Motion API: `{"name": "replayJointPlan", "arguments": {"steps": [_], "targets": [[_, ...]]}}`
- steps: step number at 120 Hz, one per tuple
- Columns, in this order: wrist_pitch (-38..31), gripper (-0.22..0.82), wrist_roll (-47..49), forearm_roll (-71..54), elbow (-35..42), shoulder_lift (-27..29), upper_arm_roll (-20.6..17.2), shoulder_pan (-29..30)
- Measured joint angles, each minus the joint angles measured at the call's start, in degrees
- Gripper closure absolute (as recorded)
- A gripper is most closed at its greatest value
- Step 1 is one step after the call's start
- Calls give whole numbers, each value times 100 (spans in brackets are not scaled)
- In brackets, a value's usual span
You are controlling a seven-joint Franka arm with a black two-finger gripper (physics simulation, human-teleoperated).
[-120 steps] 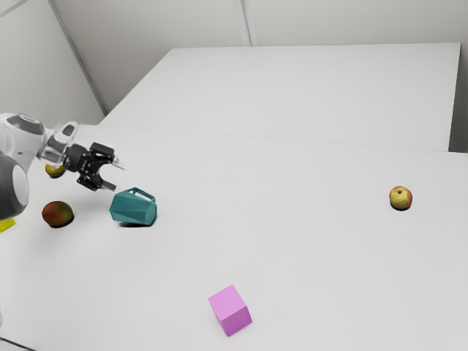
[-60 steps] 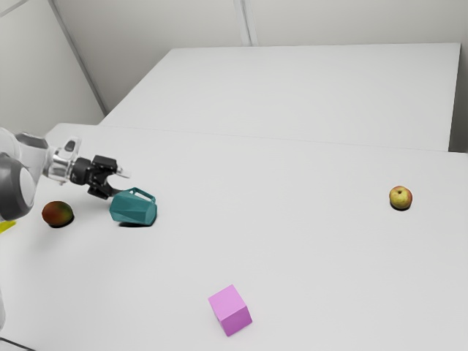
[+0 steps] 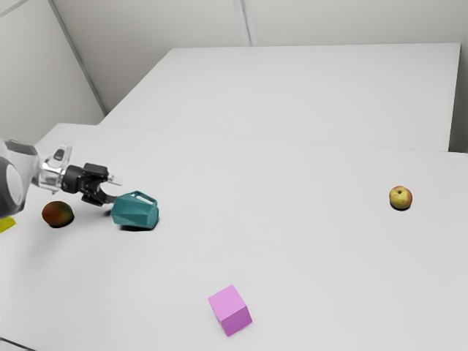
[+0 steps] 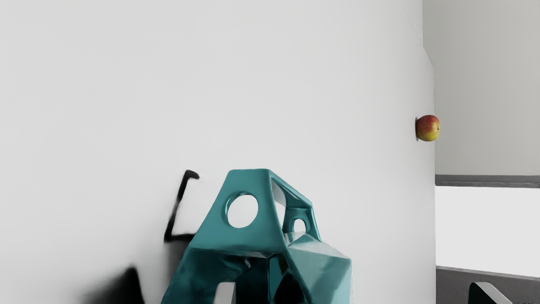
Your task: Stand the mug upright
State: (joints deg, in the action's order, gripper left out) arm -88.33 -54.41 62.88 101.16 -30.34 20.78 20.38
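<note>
The teal mug (image 3: 135,211) lies on its side on the white table, its handle toward the exterior view's top. My black gripper (image 3: 115,190) is low at the mug's left end in that view, its lower finger close against the rim. From the wrist camera, the mug (image 4: 249,181) turns its dark mouth to the hand, beside a handle with round holes. The gripper (image 4: 354,293) stands open: one fingertip (image 4: 225,294) overlaps the mouth, and the other is well out to the side, past the mug's wall. Whether the near finger is inside the mouth is unclear.
A red-green mango (image 3: 58,213) sits below the arm in the exterior view, near a partly visible yellow object (image 3: 6,224). A pink cube (image 3: 229,310) rests at the front, and an apple (image 3: 400,197) (image 4: 427,128) lies far off on the table (image 3: 292,219).
My gripper first came over to the mug, then dropped lower and drew slightly toward the exterior view's left. The mug has shifted slightly toward that view's right and bottom, still on its side.
</note>
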Motion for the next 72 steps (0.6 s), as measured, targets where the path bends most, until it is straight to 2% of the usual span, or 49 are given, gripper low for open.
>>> {"name": "replayJointPlan", "arguments": {"steps": [23,47,61,72], "targets": [[-7,2,-141,-2,178,65,-57,-20],[-117,27,-236,20,260,34,-334,-41],[-153,50,-273,34,271,35,-409,-51],[-138,61,-300,20,271,70,-423,-52]]}}
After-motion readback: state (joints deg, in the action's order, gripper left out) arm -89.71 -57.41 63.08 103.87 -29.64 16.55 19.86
